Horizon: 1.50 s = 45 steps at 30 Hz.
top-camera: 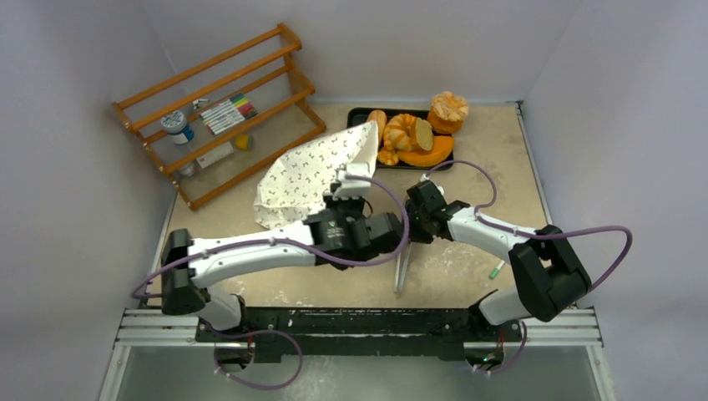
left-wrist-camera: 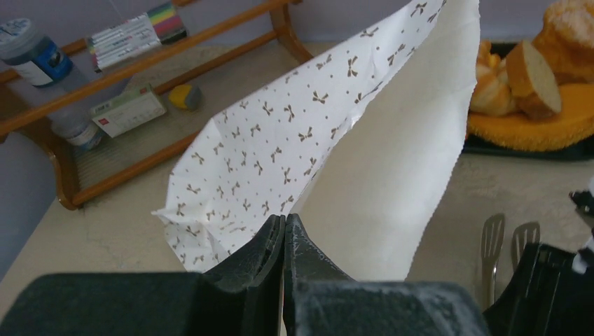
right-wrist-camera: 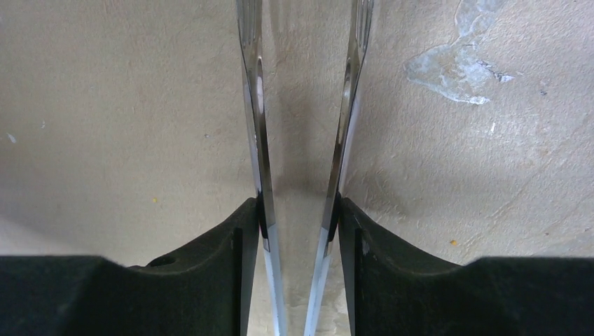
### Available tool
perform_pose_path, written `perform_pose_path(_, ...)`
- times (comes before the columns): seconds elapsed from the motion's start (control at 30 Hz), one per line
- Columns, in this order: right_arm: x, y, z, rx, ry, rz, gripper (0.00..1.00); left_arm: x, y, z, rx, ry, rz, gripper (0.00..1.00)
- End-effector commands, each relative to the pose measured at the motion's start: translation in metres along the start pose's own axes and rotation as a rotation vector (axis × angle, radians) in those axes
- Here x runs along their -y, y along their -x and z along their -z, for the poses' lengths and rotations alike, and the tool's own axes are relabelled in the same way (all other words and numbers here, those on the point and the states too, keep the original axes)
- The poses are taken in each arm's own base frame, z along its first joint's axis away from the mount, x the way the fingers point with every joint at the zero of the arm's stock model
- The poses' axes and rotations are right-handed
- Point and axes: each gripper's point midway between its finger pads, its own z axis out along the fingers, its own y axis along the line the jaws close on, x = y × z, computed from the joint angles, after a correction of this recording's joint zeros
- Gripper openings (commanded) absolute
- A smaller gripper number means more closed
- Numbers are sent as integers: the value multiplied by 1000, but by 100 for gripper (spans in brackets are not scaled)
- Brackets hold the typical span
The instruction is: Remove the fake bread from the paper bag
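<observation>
The paper bag [top-camera: 311, 173] is off-white with small dark marks and is held up at a tilt, its mouth toward the tray. My left gripper [top-camera: 349, 182] is shut on the bag's near edge [left-wrist-camera: 285, 218]; the bag's plain side [left-wrist-camera: 392, 161] faces the left wrist camera. No bread shows inside the bag. Several pieces of fake bread [top-camera: 415, 134] lie on the black tray [top-camera: 357, 114], also visible in the left wrist view [left-wrist-camera: 532, 77]. My right gripper [top-camera: 415, 219] holds metal tongs [right-wrist-camera: 259, 140], one arm against each finger, with the gripper [right-wrist-camera: 299, 203] above bare tabletop.
A wooden rack [top-camera: 221, 109] with markers [top-camera: 227, 113] and a blue-labelled bottle [top-camera: 176, 126] lies at the back left. The tongs' flat tips [left-wrist-camera: 492, 238] point toward the back. White walls close in on the table's left, right and back.
</observation>
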Motion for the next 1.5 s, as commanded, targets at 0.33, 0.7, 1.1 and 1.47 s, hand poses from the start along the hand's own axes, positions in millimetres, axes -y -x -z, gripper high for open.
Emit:
perform_pose_path(0.33,-1,3,-12,4,8,6,56,-165,127,-46,11,214,282,0)
perform_pose_path(0.7,-2,8,-9,20,8,14,88,-199,143,-107,-24,281,367,0)
perform_pose_path(1.1,-1,8,-9,25,11,11,90,-189,168,-144,7,147,637,0)
perform_pose_path(1.47,3,9,-4,42,3,6,90,-172,214,-156,81,26,875,0)
